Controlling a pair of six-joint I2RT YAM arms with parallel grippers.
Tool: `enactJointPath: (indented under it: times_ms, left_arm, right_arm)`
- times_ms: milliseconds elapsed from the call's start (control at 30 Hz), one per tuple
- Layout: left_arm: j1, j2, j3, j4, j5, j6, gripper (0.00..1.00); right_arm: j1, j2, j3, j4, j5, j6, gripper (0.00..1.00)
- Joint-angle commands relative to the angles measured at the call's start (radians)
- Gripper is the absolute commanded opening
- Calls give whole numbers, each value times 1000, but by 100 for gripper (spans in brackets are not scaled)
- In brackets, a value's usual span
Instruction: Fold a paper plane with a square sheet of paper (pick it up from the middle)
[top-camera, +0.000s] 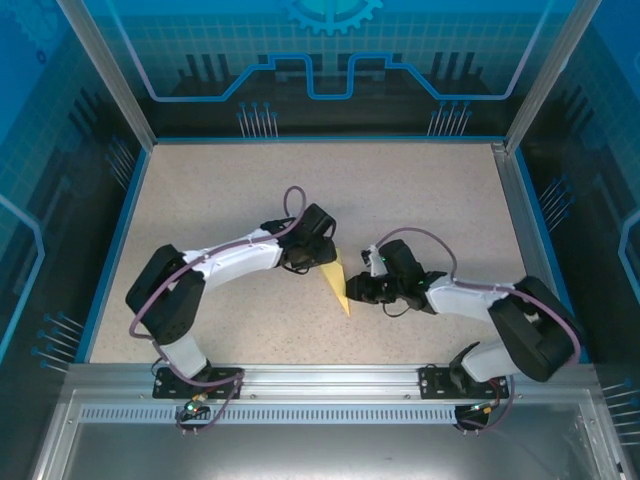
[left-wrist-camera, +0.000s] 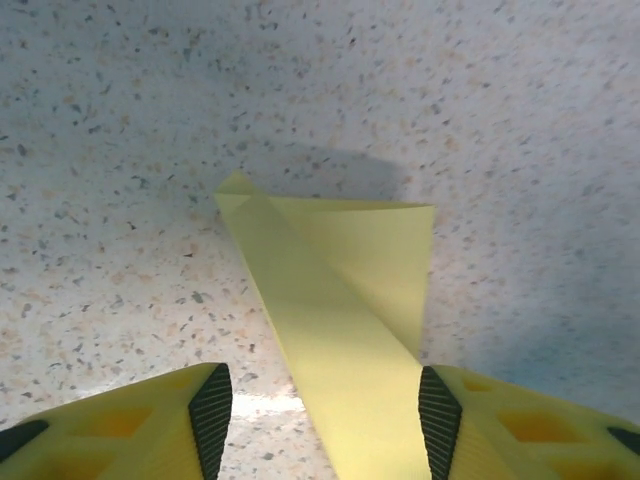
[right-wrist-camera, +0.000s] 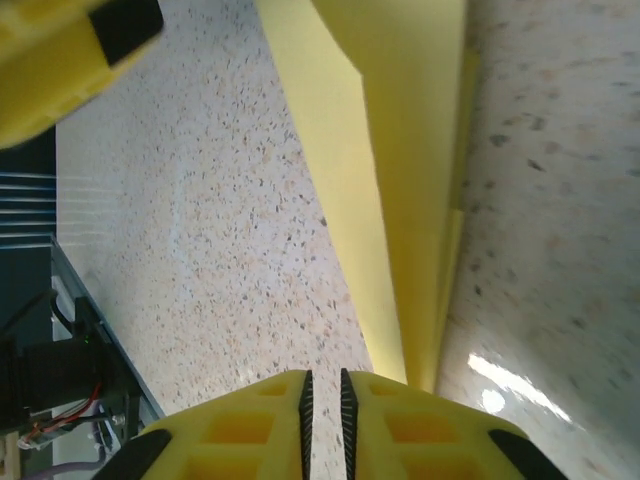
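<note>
The left pincer (left-wrist-camera: 324, 400) stands about half open astride the folded paper (left-wrist-camera: 335, 300). The strip runs between its pads, right up against the right-hand one and clear of the other. The right pincer (right-wrist-camera: 324, 388) is all but closed, a thin slit between its pads, with the paper just beside it and none in the slit. The paper lies as a narrow wedge in the middle of the bench (top-camera: 250, 190), between the two arms.

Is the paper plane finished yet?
Not yet. Done: the yellow paper is already folded into a long, pointy, layered wedge. In hand: it sits between the left hand's open fingers, with the right hand nearly closed beside it. Left: no spread wings show yet, so wing folds probably remain.
</note>
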Motion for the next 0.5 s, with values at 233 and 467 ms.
enactJointPath:
  times_ms: [233,467]
  left_arm:
    - [10,-78,-106,165,150,-8,50]
    - [10,-134,-188,249,214,-9,48]
  right_arm:
    - [31,152,58,74,-35,18,13]
    - [30,185,-5,106,-27,37,13]
